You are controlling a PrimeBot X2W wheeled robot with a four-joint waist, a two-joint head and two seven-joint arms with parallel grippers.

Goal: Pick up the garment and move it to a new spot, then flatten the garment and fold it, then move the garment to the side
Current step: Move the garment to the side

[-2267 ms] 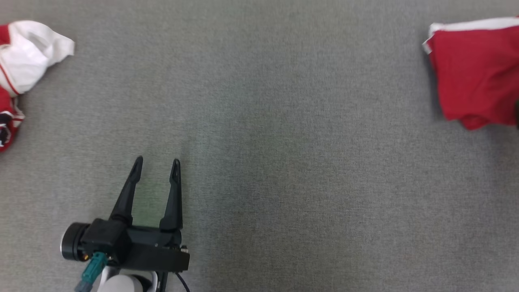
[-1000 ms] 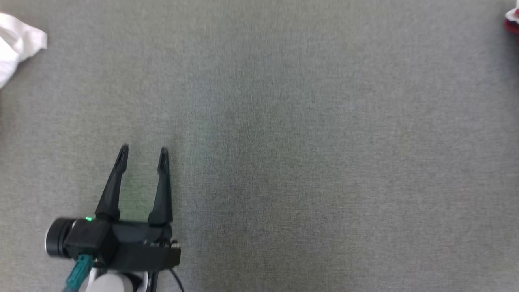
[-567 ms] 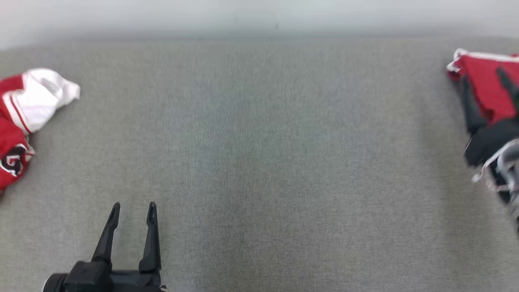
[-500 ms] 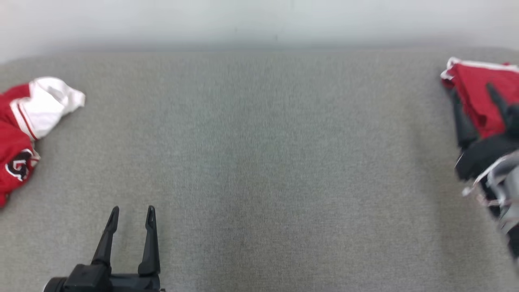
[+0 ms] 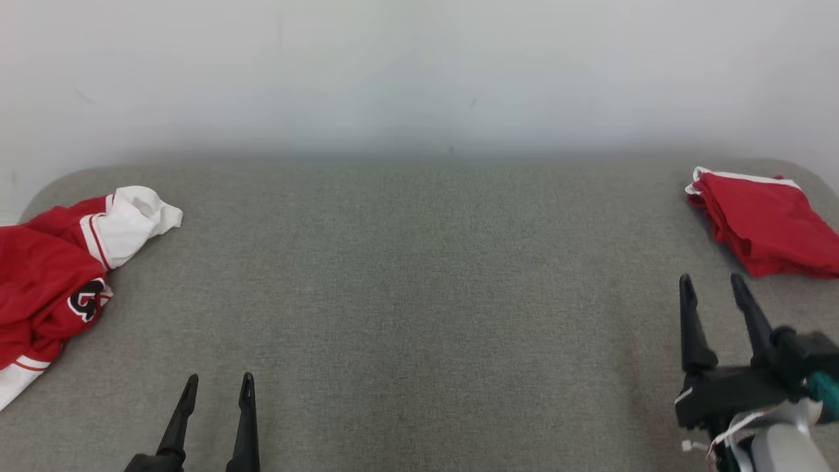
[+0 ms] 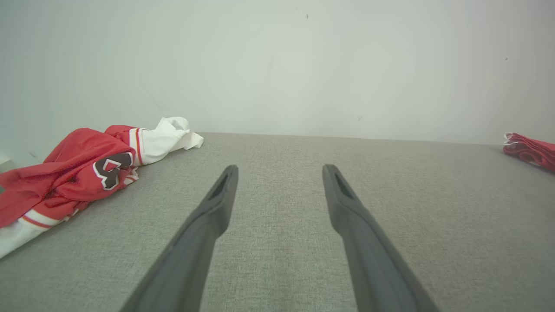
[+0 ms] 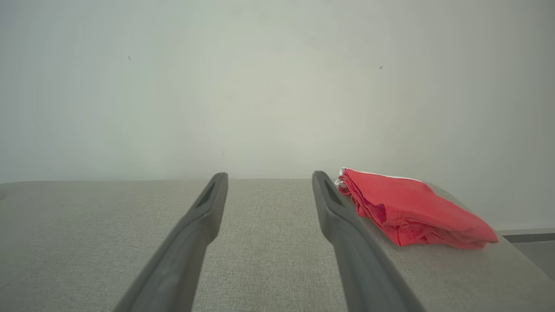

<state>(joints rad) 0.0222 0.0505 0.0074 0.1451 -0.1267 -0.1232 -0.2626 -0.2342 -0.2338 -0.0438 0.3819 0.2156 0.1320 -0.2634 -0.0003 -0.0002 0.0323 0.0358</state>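
The left hand (image 5: pixel 219 379) is hovering low at the near left of the grey worktop (image 5: pixel 419 295), fingers standing well apart and holding nothing. The right hand (image 5: pixel 712 278) is hovering at the near right, fingers spread just as wide and empty too. The folded red garment (image 5: pixel 767 223) is lying by the far right corner, just beyond the right hand's tips, not touching them. A crumpled red and white jersey (image 5: pixel 46 282) is sprawling at the left edge.
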